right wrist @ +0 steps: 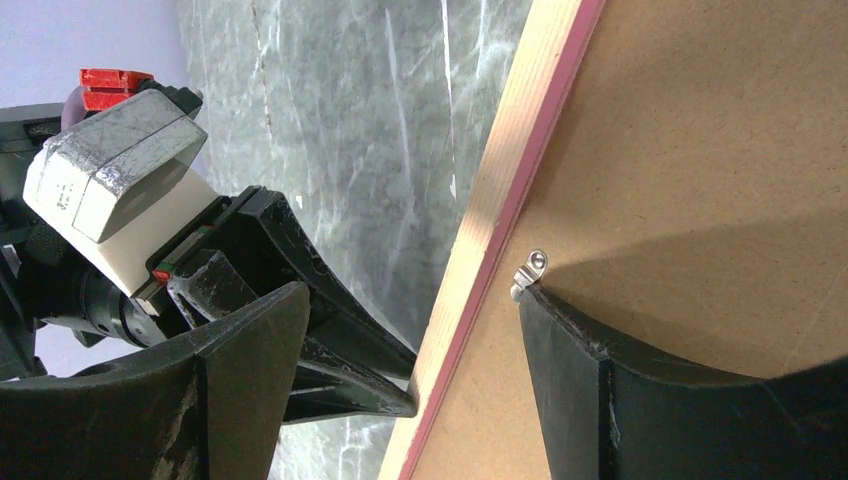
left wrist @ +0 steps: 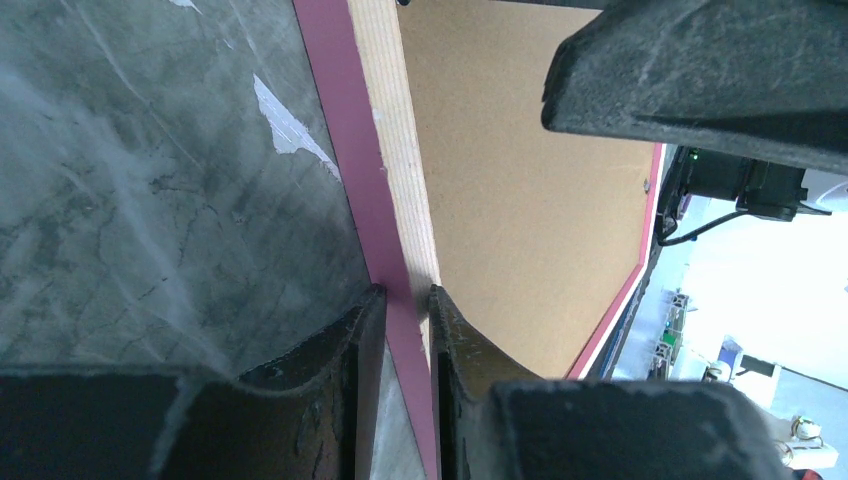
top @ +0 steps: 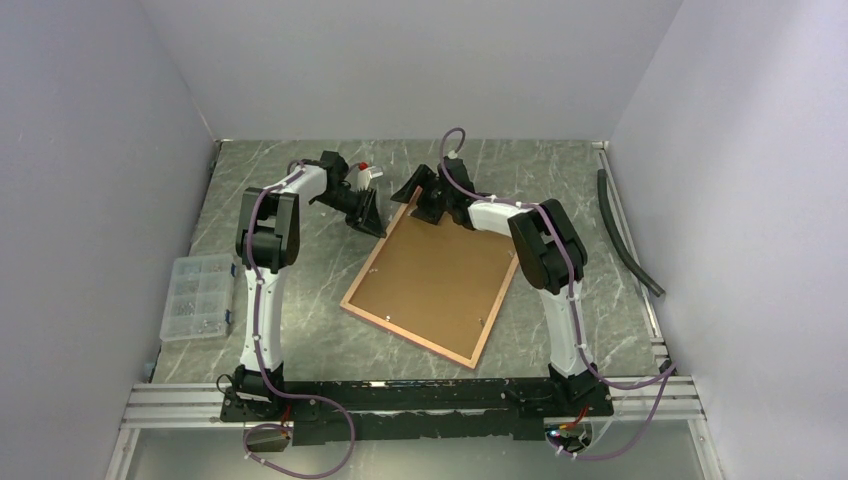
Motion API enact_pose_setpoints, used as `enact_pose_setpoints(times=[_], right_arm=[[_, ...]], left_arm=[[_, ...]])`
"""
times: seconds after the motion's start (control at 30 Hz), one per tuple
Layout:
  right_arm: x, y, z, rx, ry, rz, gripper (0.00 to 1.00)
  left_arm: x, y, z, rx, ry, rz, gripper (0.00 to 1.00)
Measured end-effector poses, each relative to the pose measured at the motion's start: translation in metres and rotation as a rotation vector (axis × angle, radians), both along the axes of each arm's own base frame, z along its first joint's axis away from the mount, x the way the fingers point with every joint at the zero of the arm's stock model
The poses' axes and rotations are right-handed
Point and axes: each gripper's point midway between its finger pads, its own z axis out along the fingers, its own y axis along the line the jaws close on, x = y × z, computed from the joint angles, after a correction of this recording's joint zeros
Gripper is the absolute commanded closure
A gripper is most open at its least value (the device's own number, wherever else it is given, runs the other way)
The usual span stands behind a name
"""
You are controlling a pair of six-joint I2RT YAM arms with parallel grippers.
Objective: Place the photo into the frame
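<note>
The frame (top: 405,336) is seen lying rear side up on the table (top: 310,300), its brown backing board (top: 440,270) in place; the photo is not to be found in any view, so its place cannot be told. The frame's rail is pinched between the left fingers (left wrist: 345,350), one finger on the pink outer face and the other on the wooden inner side. The right fingers (right wrist: 570,350) are spread wide, and the tip of one is set against a small metal clip (right wrist: 530,272) at the board's edge, while the other hangs beyond the rail, over the table. The step in hand is judged to be the turning aside of this clip so that the board can be lifted out. It would be done best if the rail is held firmly by the left fingers while the clip is pushed sideways, flat along the board, not downward. No brand, label or legible writing is shown anywhere.
</note>
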Motion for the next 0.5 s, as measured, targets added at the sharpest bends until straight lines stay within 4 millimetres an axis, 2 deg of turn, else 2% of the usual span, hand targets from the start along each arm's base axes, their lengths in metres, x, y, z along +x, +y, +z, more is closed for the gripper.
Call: enact_pose_setpoints(times=[0.5], right_arm=[[0.0000, 0.0043, 0.0006, -0.011, 0.020, 0.002, 0.19]], left_arm=[[-0.0001, -0.0002, 0.0002, -0.002, 0.000, 0.000, 0.75]])
